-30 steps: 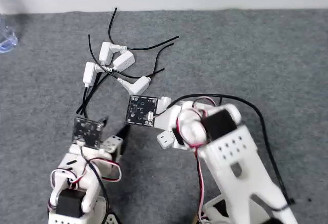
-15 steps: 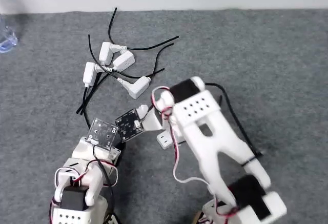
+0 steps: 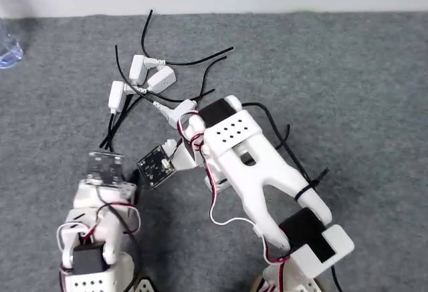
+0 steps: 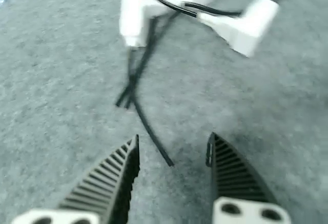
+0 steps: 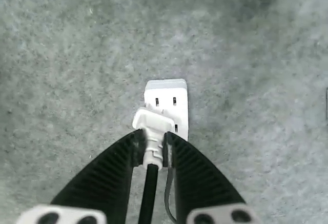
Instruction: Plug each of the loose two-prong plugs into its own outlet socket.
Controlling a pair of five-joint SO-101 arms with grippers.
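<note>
Your right tool (image 5: 154, 136) is closed narrow on a white plug (image 5: 152, 123), its two fingers pinching the plug's neck from either side. The plug's long axis runs in line with the fingers, and its black cord (image 5: 149, 188) trails back between them toward the wrist. Its head points away from the wrist, straight at the outlet block (image 5: 166, 97). That block lies flat on the grey worktop (image 5: 77, 55) with its slotted face up. The plug's head overlaps the block's nearer end. You cannot tell from here whether the prongs are in a socket.

Your left tool (image 4: 173, 139) stands wide, nothing between its fingers, low over the worktop, with the end of a black cable (image 4: 154, 137) lying just ahead of the gap. Farther ahead lie the loose plugs (image 3: 160, 78), bunched together with their cables crossing, each pointing a different way. The nearest one (image 4: 250, 25) lies slanted.
</note>
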